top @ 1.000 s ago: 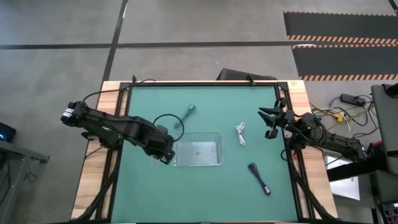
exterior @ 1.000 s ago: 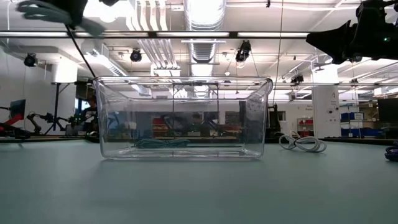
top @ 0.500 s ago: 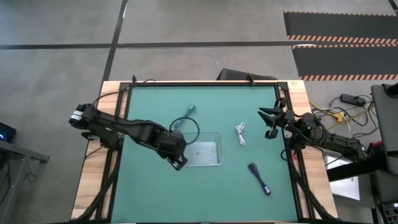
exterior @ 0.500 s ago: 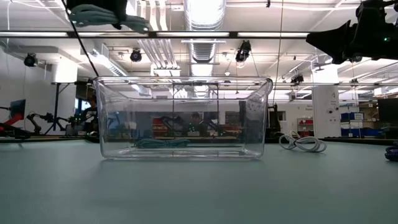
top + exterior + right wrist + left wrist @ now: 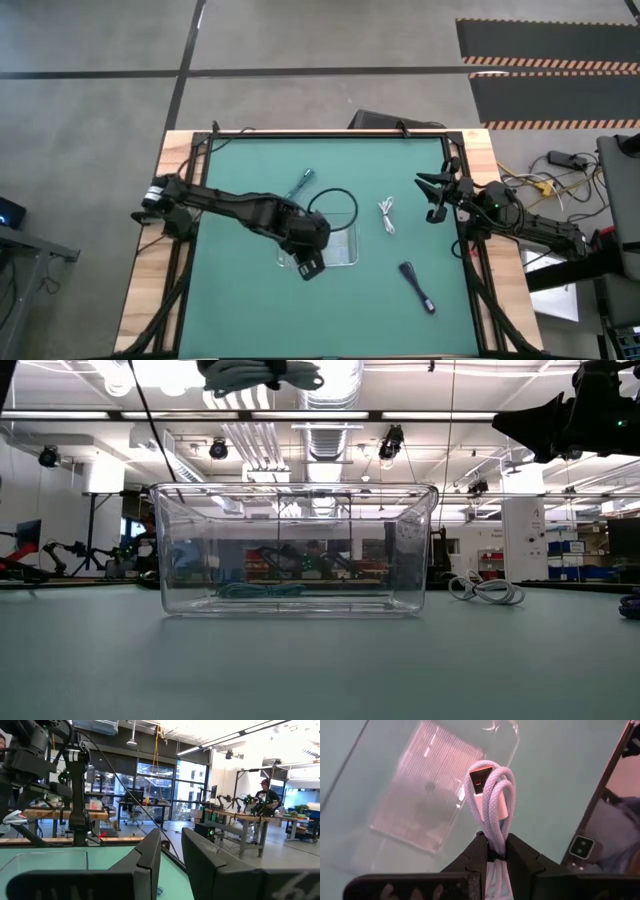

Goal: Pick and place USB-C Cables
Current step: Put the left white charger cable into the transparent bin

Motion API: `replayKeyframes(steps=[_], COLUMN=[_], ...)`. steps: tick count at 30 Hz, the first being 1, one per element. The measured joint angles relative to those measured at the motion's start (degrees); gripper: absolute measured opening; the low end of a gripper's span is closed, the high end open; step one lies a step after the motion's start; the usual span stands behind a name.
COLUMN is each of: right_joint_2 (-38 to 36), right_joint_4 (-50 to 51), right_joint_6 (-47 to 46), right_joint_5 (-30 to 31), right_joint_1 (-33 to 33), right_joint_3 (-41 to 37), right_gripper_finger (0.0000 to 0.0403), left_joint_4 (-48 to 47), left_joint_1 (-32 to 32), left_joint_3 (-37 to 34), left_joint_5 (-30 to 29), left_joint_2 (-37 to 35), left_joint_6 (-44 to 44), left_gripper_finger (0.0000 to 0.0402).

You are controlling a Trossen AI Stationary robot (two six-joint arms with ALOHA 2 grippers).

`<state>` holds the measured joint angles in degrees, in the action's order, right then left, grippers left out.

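My left gripper (image 5: 309, 266) hovers over the near edge of the clear tray (image 5: 340, 245), shut on a white bundled cable (image 5: 489, 795). In the low view that cable (image 5: 262, 374) is high above the tray (image 5: 295, 550). A teal cable (image 5: 303, 182) lies on the mat beyond the tray. A second white cable (image 5: 387, 215) lies to the tray's right, and a black cable (image 5: 417, 285) lies nearer the near right corner. My right gripper (image 5: 433, 196) waits open at the right edge, off the table. My left gripper pinches the white cable's bundle between its two fingers (image 5: 479, 854), around the bundle's middle (image 5: 495, 840). The looped end with the plug (image 5: 481, 776) sticks out past the fingertips. The cable is lifted clear, above the tray.
Green mat (image 5: 240, 320) with a wooden border; bare mat lies on the tray's near and left sides. A loop of the left arm's black wire (image 5: 335, 205) hangs over the tray's far side. The right arm (image 5: 520, 220) reaches in from the right edge.
My left arm has swung toward the table's right, carrying the white cable from left of the tray to above the tray's near edge. The gripper has stayed shut on it. The other cables and the tray have stayed in place.
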<state>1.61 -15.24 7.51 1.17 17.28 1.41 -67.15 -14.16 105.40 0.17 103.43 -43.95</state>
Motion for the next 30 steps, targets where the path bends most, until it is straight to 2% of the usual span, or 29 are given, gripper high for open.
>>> replayKeyframes(steps=[6, 22, 30], right_joint_2=[0.0, 0.0, 0.0], right_joint_4=[0.0, 0.0, 0.7], right_joint_6=[0.0, 0.0, 0.0], right_joint_5=[0.0, 0.0, 0.0], right_joint_1=[0.0, 0.0, 0.0], right_joint_3=[0.0, 0.0, 0.0], right_gripper_finger=[0.0068, 0.0068, 0.0068], left_joint_4=[0.1, 0.2, 0.4], left_joint_1=[1.8, 7.7, 8.5], left_joint_3=[2.5, 2.3, 1.7], left_joint_5=[0.0, -1.2, -3.2], left_joint_2=[1.7, 2.0, 2.2], left_joint_6=[6.7, 17.0, 26.4], left_gripper_finger=[0.0032, 0.0036, 0.0036])
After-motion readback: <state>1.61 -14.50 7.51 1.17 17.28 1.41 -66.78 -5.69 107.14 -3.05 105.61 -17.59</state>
